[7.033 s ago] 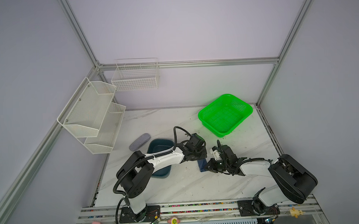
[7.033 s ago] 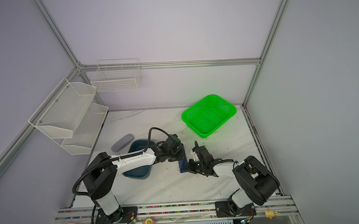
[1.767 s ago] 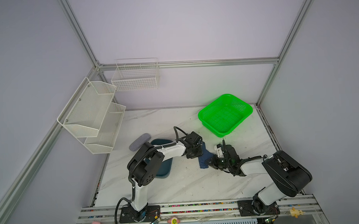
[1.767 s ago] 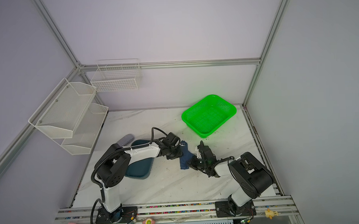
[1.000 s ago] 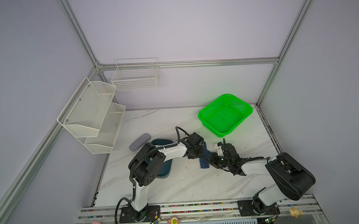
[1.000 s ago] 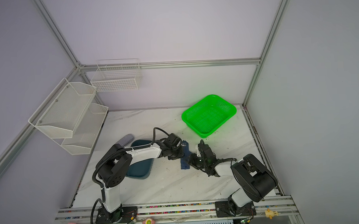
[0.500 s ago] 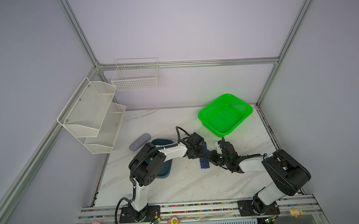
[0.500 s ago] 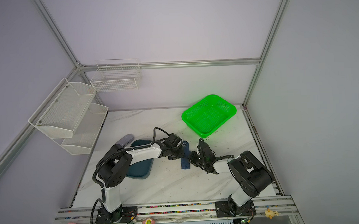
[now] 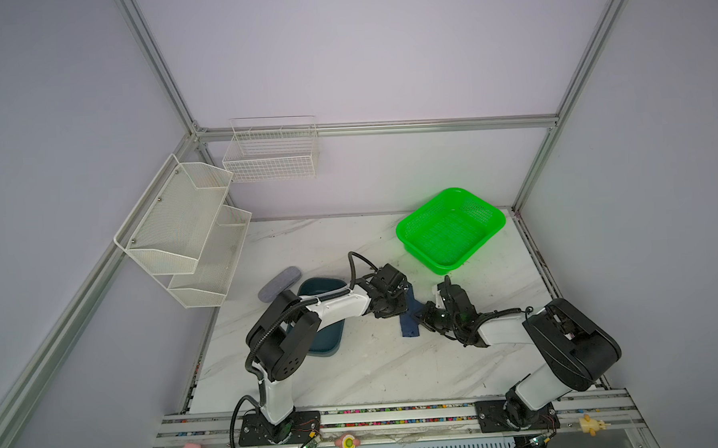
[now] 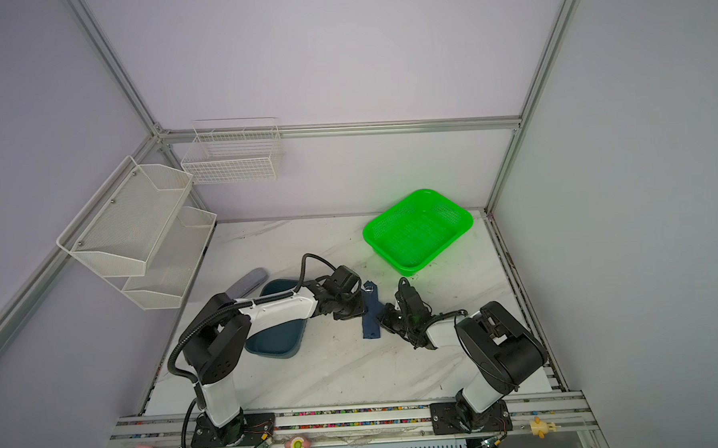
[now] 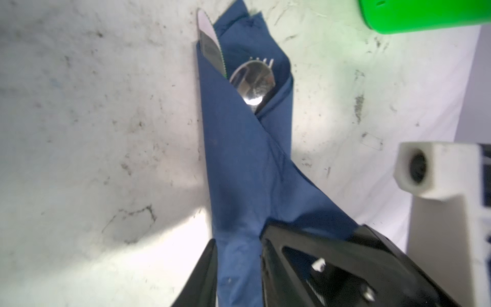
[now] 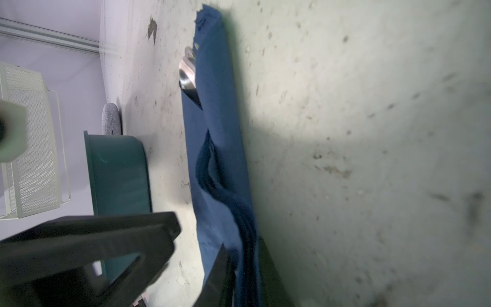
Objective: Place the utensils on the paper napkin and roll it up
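Your right jaws have just narrowed onto the paper napkin (image 12: 218, 127), now a slim roll; your left jaws are open over it just beside them; the knife (image 11: 210, 45) and spoon (image 11: 252, 77) peek out well ahead of both; rolling looks nearly done; both forearms lie low, converging across the bench (image 9: 355, 370).

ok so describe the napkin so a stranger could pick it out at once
On the white marble table, find the bright green basket at the far right. Just in front of it, gripped by the right claw, lies the napkin, rolled into a narrow strip. It is the only dark blue cloth, with a knife and spoon poking from its far end.
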